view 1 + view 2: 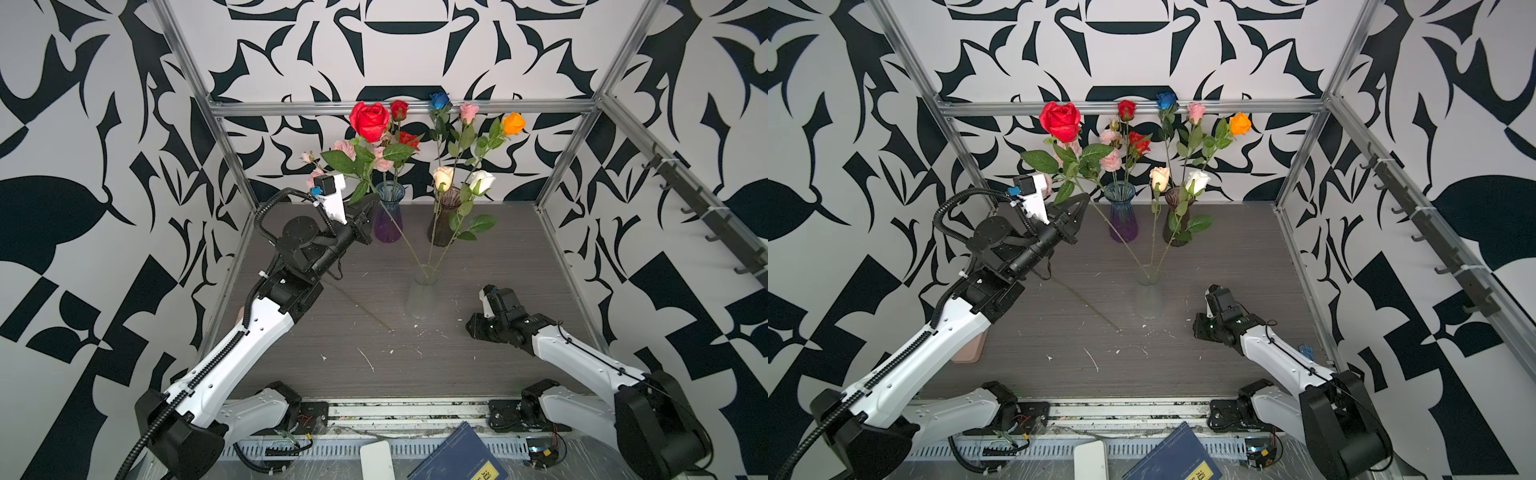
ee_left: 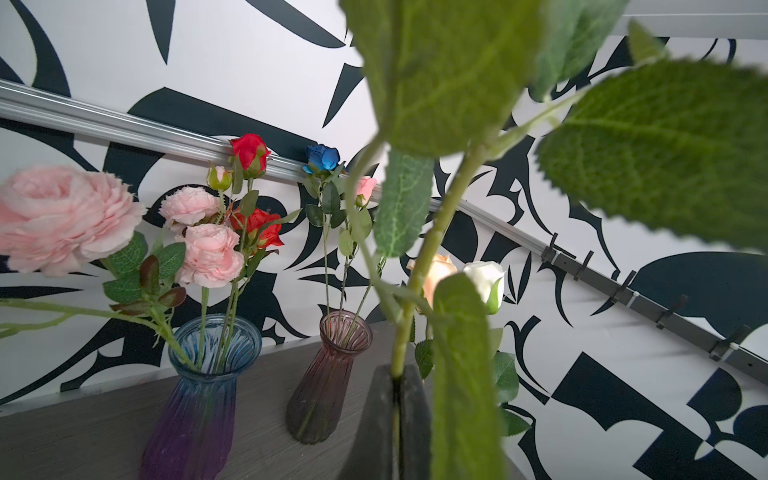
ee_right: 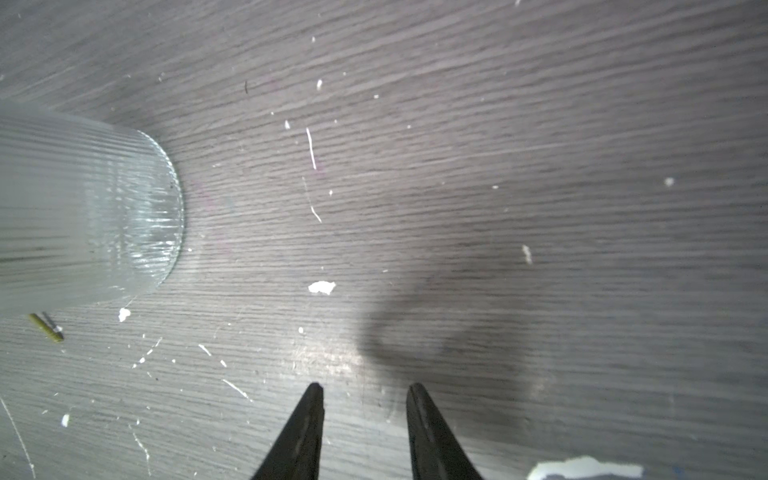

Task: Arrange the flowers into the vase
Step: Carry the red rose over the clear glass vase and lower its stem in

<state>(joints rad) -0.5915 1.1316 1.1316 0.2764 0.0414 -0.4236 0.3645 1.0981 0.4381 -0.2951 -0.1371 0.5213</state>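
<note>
My left gripper [image 1: 372, 202] [image 1: 1083, 203] [image 2: 397, 370] is shut high on the green stem of a big red rose [image 1: 369, 119] [image 1: 1061, 119]. The stem slants down into the mouth of the clear ribbed vase [image 1: 422, 299] [image 1: 1149, 300] [image 3: 83, 208] at mid-table. That vase also holds a cream rose [image 1: 443, 178] and a white rose [image 1: 482, 180]. In the left wrist view the rose's large leaves [image 2: 449, 70] fill the picture. My right gripper [image 1: 473, 325] [image 3: 365, 388] hangs low over the table, right of the clear vase, open and holding nothing.
A blue-purple vase [image 1: 388, 218] with a pink spray and small red roses stands at the back, beside a brown vase [image 1: 444, 222] with blue, pink and orange roses. A bare stem [image 1: 359, 305] lies on the table beside the left arm. A book [image 1: 461, 457] lies at the front edge.
</note>
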